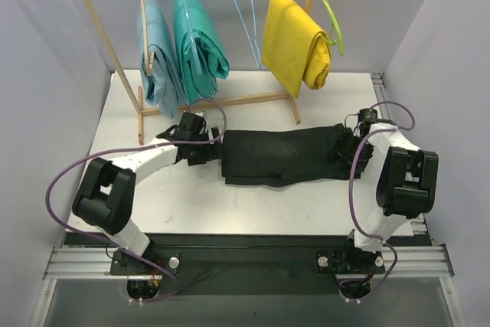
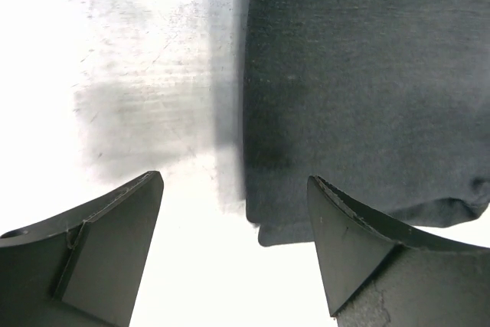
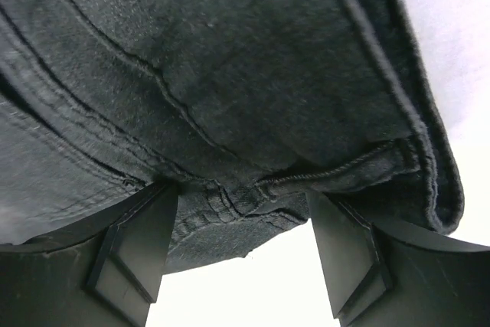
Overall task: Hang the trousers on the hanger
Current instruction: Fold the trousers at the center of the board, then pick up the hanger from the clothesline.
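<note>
The black trousers (image 1: 282, 157) lie flat across the middle of the white table, folded lengthwise. My left gripper (image 1: 210, 148) is open at their left end; in the left wrist view the trousers' hem corner (image 2: 360, 97) lies between and beyond the fingertips (image 2: 352, 227). My right gripper (image 1: 342, 147) is open at their right end, its jaws straddling the bunched waistband (image 3: 253, 189). The light-blue wire hanger (image 1: 243, 13) hangs empty on the rack rail at the back.
A wooden rack (image 1: 115, 59) stands at the table's back. It carries a light-blue garment (image 1: 157, 59) on a tan hanger, teal trousers (image 1: 197, 40), and yellow trousers (image 1: 295, 40) on a lime-green hanger (image 1: 325, 5). Grey walls stand on both sides.
</note>
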`<state>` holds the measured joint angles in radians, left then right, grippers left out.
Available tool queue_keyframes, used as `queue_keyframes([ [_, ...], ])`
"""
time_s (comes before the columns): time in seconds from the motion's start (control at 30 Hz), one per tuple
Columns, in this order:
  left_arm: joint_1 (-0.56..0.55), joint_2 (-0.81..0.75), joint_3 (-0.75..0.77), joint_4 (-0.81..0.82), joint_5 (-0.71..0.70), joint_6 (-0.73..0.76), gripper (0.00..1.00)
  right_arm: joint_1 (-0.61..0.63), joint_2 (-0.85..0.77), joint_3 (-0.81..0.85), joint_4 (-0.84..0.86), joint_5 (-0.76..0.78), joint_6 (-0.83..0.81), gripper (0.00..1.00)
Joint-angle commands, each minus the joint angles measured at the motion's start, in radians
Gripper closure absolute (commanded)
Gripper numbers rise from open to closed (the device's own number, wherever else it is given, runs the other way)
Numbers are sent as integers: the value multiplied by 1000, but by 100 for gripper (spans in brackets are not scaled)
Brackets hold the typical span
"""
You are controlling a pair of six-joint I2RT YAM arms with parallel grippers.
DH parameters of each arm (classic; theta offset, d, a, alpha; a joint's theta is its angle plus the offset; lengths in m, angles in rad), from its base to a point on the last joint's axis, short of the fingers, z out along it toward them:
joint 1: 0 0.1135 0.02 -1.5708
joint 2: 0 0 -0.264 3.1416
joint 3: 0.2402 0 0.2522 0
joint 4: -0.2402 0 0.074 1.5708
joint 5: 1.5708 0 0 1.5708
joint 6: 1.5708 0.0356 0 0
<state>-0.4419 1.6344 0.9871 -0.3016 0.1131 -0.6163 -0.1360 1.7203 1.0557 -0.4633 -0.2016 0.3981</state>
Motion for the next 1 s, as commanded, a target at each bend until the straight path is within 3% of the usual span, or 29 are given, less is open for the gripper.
queue_keyframes([
  [0.0,2,-105,-33,53,-76,24,13,-17,-56,-13,-14,-50,21,31],
  [0.17,0,-264,-94,51,-245,43,13,-14,-294,33,-75,-33,15,31],
  [0.27,6,-359,-152,59,-364,65,11,56,-465,75,-95,10,-59,31],
  [0.37,38,-442,-171,1,-489,52,15,263,-572,154,-135,68,-146,30],
  [0.47,139,-461,-180,-45,-469,43,24,464,-620,236,-149,131,-137,30],
  [0.6,288,-456,-183,-77,-341,30,27,671,-544,427,-152,198,-140,30],
  [0.67,302,-456,-177,-79,-317,58,19,745,-446,588,-153,267,-166,30],
  [0.77,304,-479,-192,-61,-290,55,12,773,-298,796,-149,306,-225,30],
  [0.97,304,-501,-238,-19,-228,102,10,776,-7,1163,-124,358,-298,30],
])
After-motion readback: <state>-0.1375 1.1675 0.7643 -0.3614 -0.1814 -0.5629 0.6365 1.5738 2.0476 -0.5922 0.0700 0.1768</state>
